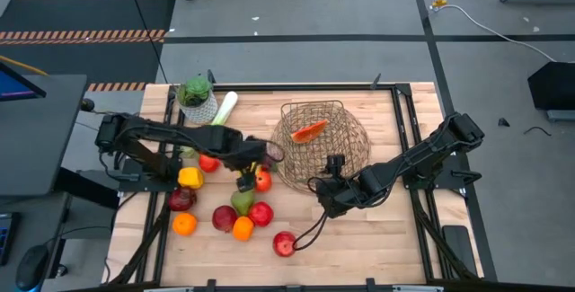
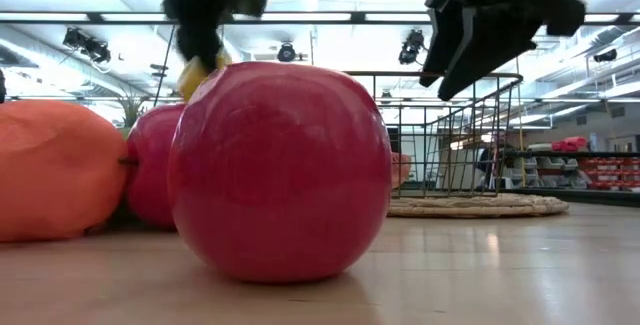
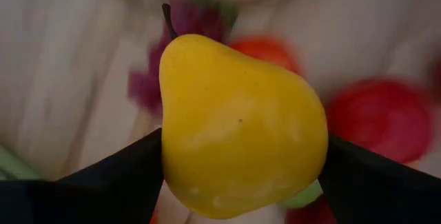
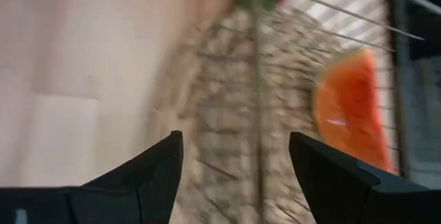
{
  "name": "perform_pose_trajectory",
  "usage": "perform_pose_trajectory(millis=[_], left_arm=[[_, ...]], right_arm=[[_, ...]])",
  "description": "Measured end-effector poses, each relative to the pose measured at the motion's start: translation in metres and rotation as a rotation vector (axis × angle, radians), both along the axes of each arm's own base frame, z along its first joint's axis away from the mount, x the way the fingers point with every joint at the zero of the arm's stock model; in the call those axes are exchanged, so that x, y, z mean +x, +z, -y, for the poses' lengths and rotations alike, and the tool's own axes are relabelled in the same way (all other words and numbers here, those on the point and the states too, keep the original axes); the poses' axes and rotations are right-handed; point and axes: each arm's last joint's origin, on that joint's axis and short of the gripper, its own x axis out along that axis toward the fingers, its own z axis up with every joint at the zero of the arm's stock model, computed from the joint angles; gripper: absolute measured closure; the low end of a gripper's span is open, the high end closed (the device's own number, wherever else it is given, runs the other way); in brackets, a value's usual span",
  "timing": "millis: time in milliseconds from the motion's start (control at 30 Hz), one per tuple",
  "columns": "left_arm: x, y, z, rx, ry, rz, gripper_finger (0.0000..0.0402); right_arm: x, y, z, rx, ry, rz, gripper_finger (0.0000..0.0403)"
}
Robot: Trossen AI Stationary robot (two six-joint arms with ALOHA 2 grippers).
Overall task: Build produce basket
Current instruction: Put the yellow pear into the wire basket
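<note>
Two grippers work near the basket (image 1: 323,144): the left gripper (image 3: 241,176), just left of it, pinches a yellow pear (image 3: 238,124) between both fingers, above the loose fruit; the right gripper (image 4: 234,169) hangs at the basket's near rim, fingers spread and empty, an orange slice (image 1: 309,131) lying inside the basket

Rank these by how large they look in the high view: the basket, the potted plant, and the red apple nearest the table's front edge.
1. The basket, by far the widest.
2. The potted plant.
3. The red apple, smallest, much smaller than the plant.
</note>
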Motion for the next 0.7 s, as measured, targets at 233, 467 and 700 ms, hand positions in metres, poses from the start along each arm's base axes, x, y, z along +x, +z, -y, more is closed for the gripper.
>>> perform_pose_trajectory(millis=[233, 467, 700], left_arm=[[0.022, 0.076, -0.001, 0.102, -0.177, 0.329, 0.0070], [0.035, 0.114, -0.008, 0.288, -0.262, 0.569, 0.0069], [0.063, 0.086, -0.015, 0.416, -0.351, 0.512, 0.0068]], right_arm=[[-0.021, 0.024, 0.006, -0.114, -0.083, 0.028, 0.0133], [-0.049, 0.079, 0.007, -0.131, -0.132, 0.299, 0.0133], [-0.079, 0.122, 0.021, -0.116, -0.204, 0.544, 0.0133]])
